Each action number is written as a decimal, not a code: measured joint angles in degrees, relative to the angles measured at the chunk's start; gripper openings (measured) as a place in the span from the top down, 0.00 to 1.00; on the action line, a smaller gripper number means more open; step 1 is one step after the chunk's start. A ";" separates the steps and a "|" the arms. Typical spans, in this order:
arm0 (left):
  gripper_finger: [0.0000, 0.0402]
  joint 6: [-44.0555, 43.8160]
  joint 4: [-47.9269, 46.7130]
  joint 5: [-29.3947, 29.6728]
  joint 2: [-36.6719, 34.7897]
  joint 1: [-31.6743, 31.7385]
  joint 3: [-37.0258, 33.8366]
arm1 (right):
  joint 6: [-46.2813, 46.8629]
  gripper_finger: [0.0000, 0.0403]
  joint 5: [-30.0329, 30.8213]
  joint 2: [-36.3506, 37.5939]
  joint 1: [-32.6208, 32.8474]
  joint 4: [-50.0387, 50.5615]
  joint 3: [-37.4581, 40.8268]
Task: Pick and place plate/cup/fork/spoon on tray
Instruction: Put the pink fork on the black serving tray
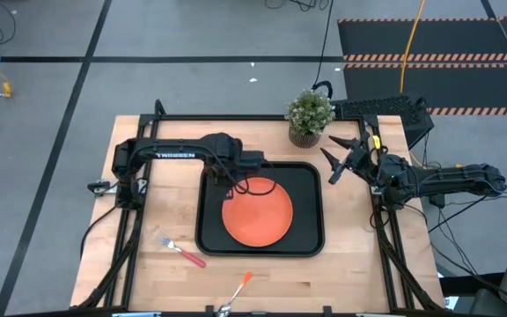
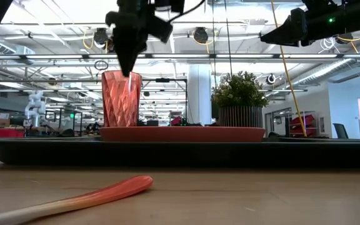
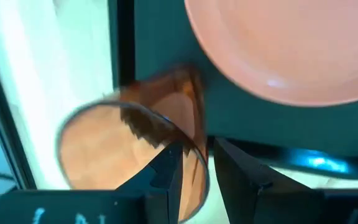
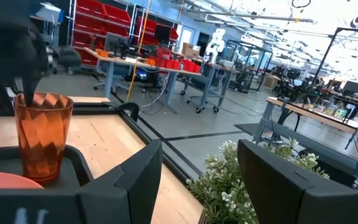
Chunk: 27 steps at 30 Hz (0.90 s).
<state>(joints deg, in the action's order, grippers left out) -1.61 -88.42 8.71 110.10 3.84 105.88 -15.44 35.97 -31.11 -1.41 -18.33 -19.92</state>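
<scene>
Low view: faceted amber cup [image 2: 121,99] stands upright on the tray [image 2: 180,152]; left gripper [image 2: 130,67] fingers straddle its rim, slightly parted.

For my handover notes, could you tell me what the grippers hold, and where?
Cannot tell: left gripper straddles the cup rim; right gripper is open, empty.

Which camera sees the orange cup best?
The low view: the cup stands whole and upright on the tray. The right wrist view shows it whole too, the left wrist view its rim, inside and side wall, blurred; the high view hides it.
</scene>
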 joint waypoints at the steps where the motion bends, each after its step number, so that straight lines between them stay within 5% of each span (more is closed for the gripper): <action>1: 0.76 -0.04 -0.06 0.00 0.00 -0.13 1.36 | 0.00 0.50 0.00 -0.02 0.00 0.00 0.00; 16: 0.76 1.31 4.30 0.07 0.00 -2.96 16.03 | -0.02 0.50 0.00 -0.02 0.00 0.15 0.00; 24: 0.76 17.76 34.26 0.38 0.00 -8.97 11.86 | -0.10 0.50 0.00 0.00 0.00 0.15 0.00; 27: 0.76 23.93 46.41 5.41 0.02 -10.85 9.59 | -0.28 0.50 0.00 -0.02 0.00 0.17 0.00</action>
<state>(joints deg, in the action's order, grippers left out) 22.31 -42.01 14.12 110.13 -7.01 115.47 -15.72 35.97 -31.14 -1.41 -18.15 -19.92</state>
